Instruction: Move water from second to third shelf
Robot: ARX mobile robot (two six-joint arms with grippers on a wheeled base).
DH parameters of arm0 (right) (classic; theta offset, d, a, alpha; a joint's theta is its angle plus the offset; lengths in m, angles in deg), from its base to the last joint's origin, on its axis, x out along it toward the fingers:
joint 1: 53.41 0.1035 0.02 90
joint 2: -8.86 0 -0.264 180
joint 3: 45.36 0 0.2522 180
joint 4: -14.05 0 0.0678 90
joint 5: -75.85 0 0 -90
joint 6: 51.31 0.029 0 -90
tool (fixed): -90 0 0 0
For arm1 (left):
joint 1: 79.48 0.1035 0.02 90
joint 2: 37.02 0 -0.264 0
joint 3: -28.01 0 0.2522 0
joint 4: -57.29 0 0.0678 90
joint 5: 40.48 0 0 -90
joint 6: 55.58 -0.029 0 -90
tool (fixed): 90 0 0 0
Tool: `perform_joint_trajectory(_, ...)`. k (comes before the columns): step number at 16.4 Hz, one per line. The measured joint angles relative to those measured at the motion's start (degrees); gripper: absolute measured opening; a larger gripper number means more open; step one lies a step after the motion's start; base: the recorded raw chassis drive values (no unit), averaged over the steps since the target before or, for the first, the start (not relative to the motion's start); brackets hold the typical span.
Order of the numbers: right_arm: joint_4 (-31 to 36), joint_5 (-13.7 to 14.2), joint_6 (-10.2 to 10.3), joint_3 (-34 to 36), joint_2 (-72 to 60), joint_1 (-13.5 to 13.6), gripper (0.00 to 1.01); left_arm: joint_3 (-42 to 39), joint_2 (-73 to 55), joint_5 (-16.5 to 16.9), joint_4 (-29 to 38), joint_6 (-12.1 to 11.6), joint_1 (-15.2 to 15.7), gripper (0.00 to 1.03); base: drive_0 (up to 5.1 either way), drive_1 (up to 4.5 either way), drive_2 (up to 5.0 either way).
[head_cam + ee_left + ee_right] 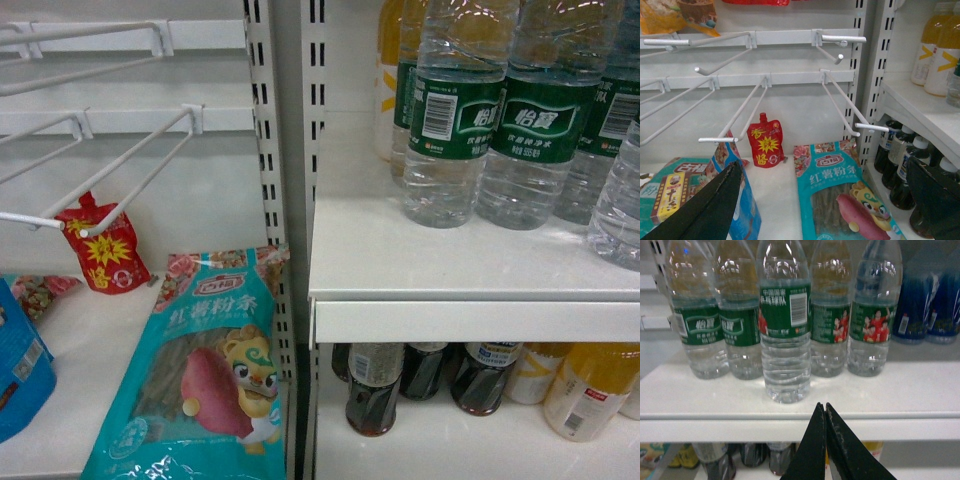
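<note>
Several clear water bottles with green labels (455,120) stand in a row on a white shelf (470,265) at the upper right. In the right wrist view one water bottle (785,340) stands forward of the others, near the shelf's front edge (740,422). My right gripper (824,407) is shut with nothing in it, just in front of that edge and slightly right of this bottle. My left gripper (822,162) is open and empty, held back in front of the left bay. Neither gripper shows in the head view.
Dark cola bottles (375,390) and orange drink bottles (590,385) fill the shelf below. The left bay holds a teal noodle bag (205,370), a red pouch (105,250), a blue box (20,370) and protruding wire hooks (140,160). Blue bottles (927,305) stand right of the water.
</note>
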Motion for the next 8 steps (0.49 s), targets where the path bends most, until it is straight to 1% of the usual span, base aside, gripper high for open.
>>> perform_joint_trajectory(1, -2.2, 0.0, 0.0, 0.2, 1.1, 0.0, 0.02, 0.0, 0.0, 0.0, 0.0, 0.0, 0.0, 0.98, 0.0, 0.00, 0.0)
perform_joint_trajectory(6, -7.2, 0.0, 0.0, 0.2, 6.8, 0.0, 0.02, 0.0, 0.0, 0.0, 0.0, 0.0, 0.0, 0.98, 0.0, 0.00, 0.0)
perform_joint_trajectory(7, -9.7, 0.0, 0.0, 0.2, 8.5, 0.0, 0.02, 0.0, 0.0, 0.0, 0.0, 0.0, 0.0, 0.98, 0.0, 0.00, 0.0)
perform_joint_trajectory(8, -18.3, 0.0, 0.0, 0.2, 14.8, 0.0, 0.02, 0.0, 0.0, 0.0, 0.0, 0.0, 0.0, 0.98, 0.0, 0.00, 0.0)
